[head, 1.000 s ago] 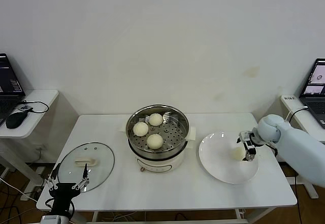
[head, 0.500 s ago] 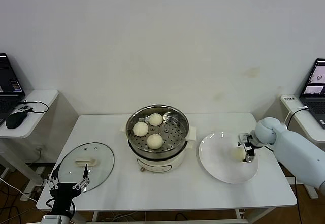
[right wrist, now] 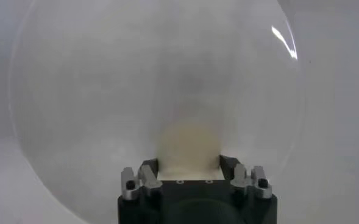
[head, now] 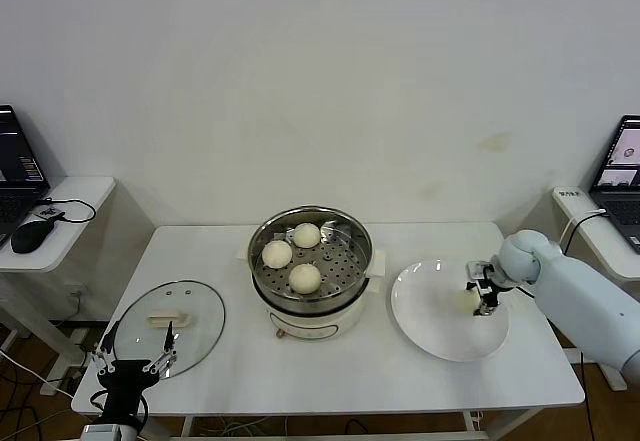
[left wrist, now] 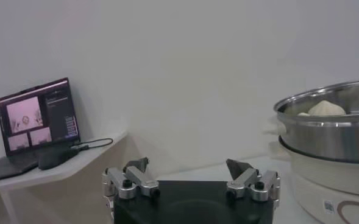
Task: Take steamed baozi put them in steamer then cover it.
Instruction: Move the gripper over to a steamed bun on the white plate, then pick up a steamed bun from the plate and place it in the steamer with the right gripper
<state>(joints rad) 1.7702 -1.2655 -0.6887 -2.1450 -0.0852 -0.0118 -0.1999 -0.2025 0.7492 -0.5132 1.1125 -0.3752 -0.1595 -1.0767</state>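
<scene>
Three baozi [head: 305,277] lie in the steel steamer [head: 358,261] on its cream pot base at the table's middle. The fourth baozi [head: 467,301] lies on the white plate [head: 440,333] at the right. My right gripper [head: 482,295] is down on the plate, its fingers pressed against both sides of this baozi [right wrist: 188,143]; the right wrist view shows the gripper [right wrist: 188,163] the same way. The glass cover [head: 140,333] lies flat on the table at the left. My left gripper [head: 130,366] is open and empty by the cover's near edge.
The left wrist view shows my left gripper [left wrist: 188,167], the steamer [left wrist: 331,131] and a side table with a laptop [left wrist: 36,115]. Side tables with laptops stand off both ends of the table. The wall runs close behind.
My right gripper has shifted slightly toward the steamer and settled around the baozi on the plate. The left arm, the cover and the steamer have not moved.
</scene>
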